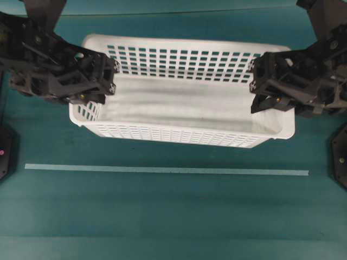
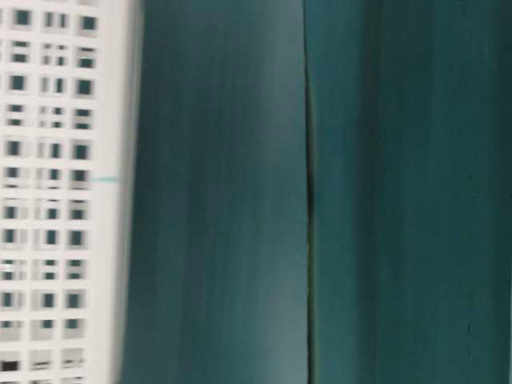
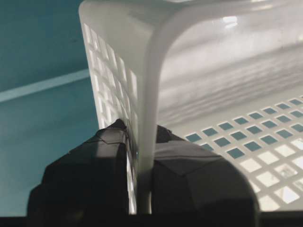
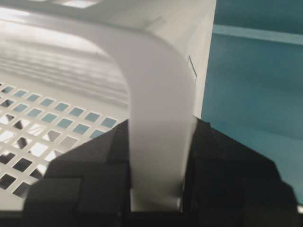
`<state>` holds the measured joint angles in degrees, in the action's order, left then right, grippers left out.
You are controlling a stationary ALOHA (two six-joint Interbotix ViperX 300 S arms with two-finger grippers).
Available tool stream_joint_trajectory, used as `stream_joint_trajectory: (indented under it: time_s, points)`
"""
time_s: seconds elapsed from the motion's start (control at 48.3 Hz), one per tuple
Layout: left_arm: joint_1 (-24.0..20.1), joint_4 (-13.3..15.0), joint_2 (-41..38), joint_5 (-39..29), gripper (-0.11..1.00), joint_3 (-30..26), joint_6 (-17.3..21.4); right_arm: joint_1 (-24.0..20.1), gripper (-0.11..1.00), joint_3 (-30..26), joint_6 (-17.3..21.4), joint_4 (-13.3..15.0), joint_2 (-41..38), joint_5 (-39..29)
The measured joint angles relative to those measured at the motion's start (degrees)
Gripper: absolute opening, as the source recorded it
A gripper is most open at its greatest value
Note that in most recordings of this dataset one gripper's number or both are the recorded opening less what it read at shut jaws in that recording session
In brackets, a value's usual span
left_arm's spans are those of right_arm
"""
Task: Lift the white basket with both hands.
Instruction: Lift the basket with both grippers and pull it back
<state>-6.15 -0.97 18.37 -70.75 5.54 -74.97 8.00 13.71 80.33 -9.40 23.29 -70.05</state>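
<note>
Open teal table (image 1: 162, 211) near the white basket (image 1: 179, 105), crossed only by a flat pale tape strip (image 1: 162, 170). Basket ends blocked by left gripper (image 1: 111, 76) and right gripper (image 1: 255, 86). Basket interior open from above.

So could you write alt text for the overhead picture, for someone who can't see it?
A white basket is gripped at its two short ends by black robot grippers, the left gripper and the right gripper, above a teal table crossed by a pale tape line.
</note>
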Motion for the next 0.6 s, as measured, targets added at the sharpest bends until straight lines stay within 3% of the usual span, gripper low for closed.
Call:
stream_joint_trajectory:
  time_s: [0.601]
  points:
    - [0.18, 0.00, -1.23, -8.09, 0.01, -12.74, 0.09, 0.00, 0.21, -13.54, -0.09, -0.09, -1.93, -10.46]
